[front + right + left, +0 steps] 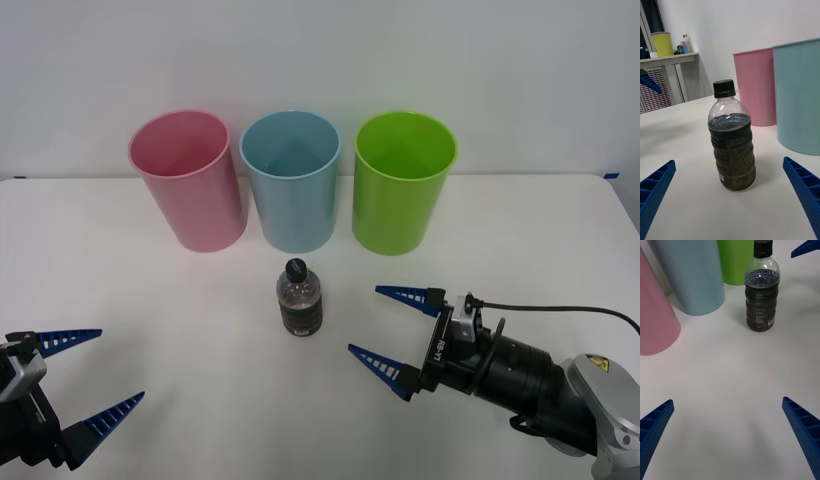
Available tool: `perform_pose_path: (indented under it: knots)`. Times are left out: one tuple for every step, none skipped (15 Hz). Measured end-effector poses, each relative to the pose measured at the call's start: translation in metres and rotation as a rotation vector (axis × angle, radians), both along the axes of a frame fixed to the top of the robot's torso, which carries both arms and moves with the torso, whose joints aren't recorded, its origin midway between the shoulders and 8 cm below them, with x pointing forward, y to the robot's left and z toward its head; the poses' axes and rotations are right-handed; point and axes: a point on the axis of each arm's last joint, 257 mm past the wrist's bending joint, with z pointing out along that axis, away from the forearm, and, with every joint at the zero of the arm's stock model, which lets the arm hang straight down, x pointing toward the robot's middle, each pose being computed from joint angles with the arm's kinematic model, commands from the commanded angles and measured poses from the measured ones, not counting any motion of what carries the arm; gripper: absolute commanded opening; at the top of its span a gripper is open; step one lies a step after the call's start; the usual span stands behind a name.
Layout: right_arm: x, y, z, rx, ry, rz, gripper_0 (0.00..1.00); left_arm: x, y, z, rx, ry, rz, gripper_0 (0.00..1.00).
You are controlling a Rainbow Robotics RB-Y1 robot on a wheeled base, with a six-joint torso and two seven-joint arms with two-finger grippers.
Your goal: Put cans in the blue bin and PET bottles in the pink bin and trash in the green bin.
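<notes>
- The left gripper (93, 382) sits low at the near left corner of the white bench (200, 400), its blue ribbed jaws spread wide with nothing between them.
- The right gripper (393, 330) lies on its side at the near right, jaws also spread and empty, aimed toward the bottle (299, 297) and just short of it.
- The bottle stands upright on the bench, near the middle, between the 2 grippers and in front of the bins, apart from all of them.
- In the right wrist view the bottle (731, 138) is small and clear, with a black screw cap, a rounded shoulder and a ribbed lower body.
- Dark liquid fills it to just below the shoulder; fine pale print runs across the ribbed part.
- In the left wrist view the bottle (761, 290) stands at the upper right, beyond the open jaws, well off from them.
- Behind it, 3 cup-shaped bins stand upright in a row near the wall, each tapering to its base: the pink bin (189, 180) at left, the blue bin (292, 180) in the middle, directly behind the bottle, and the green bin (401, 182) at right.
- All 3 bins are open-topped, and what shows of their insides is bare.
</notes>
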Motion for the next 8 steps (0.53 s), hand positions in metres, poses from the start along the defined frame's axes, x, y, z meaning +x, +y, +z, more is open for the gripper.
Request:
perform_pose_path:
  knots:
    - [0.000,0.000,0.000,0.000,0.000,0.000,1.00,-0.005,0.000,0.000,0.003,0.007,0.003,1.00]
    - [0.000,0.000,0.000,0.000,0.000,0.000,1.00,-0.009,0.001,0.001,0.011,0.011,0.004,1.00]
    - [0.000,0.000,0.000,0.000,0.000,0.000,1.00,-0.014,0.002,0.002,0.022,0.015,0.008,1.00]
    - [0.000,0.000,0.000,0.000,0.000,0.000,1.00,-0.018,0.004,0.002,0.031,0.022,0.012,1.00]
    - [0.000,0.000,0.000,0.000,0.000,0.000,1.00,-0.021,0.006,0.002,0.037,0.029,0.014,1.00]
    - [0.000,0.000,0.000,0.000,0.000,0.000,1.00,-0.025,0.008,0.003,0.035,0.035,0.016,1.00]
    - [0.000,0.000,0.000,0.000,0.000,0.000,1.00,-0.028,0.009,0.005,0.023,0.040,0.020,1.00]
    - [0.000,0.000,0.000,0.000,0.000,0.000,1.00,-0.031,0.009,0.006,0.008,0.044,0.023,1.00]
